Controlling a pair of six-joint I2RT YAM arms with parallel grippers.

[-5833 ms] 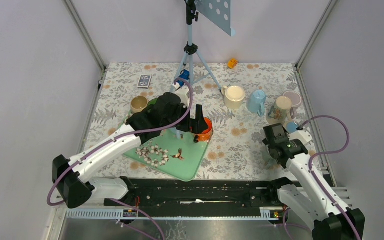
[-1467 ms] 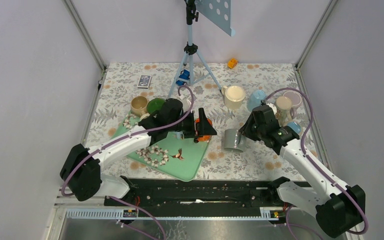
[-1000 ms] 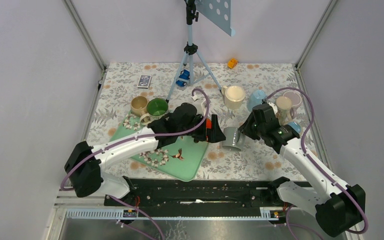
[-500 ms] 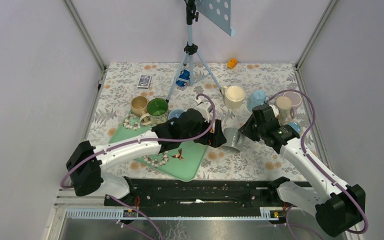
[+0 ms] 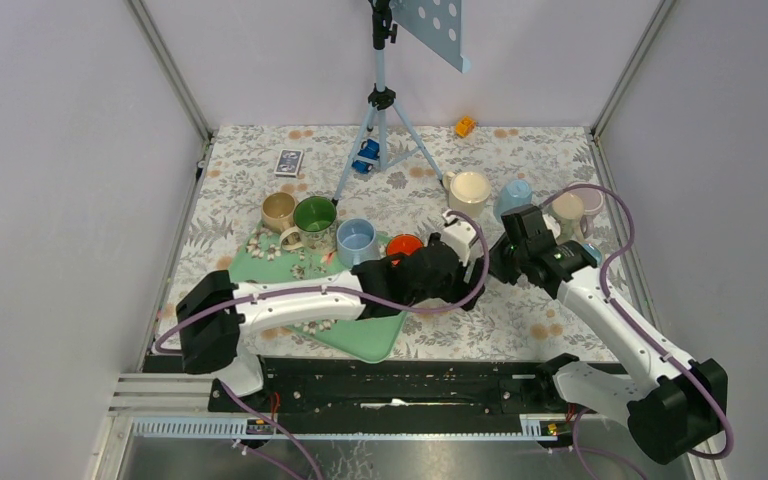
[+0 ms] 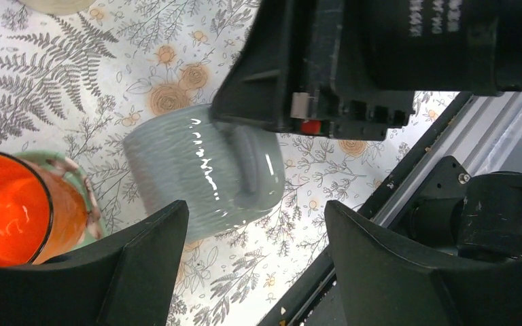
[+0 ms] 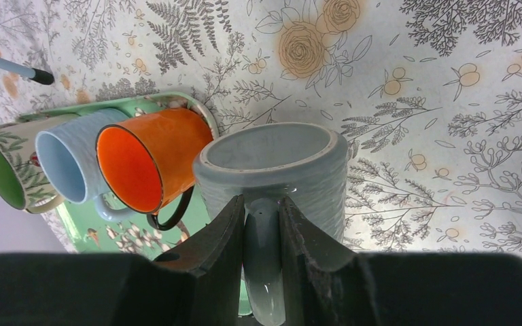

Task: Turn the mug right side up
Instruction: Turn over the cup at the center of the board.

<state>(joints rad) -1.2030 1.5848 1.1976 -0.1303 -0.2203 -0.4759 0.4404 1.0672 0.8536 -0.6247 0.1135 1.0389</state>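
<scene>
Pinching just the mug (image 7: 272, 170) handle mid-frame, right gripper (image 7: 262, 221) may lose it if the spread left gripper (image 6: 255, 217) knocks it.

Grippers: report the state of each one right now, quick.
Left gripper: open, jaws either side of the grey mug, not clamped on it.
Right gripper: shut on the grey mug's handle.

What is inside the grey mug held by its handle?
Inside the grey mug, only bare pale inner wall shows near the rim, nothing else. Its floor is hidden behind its own near wall.
</scene>
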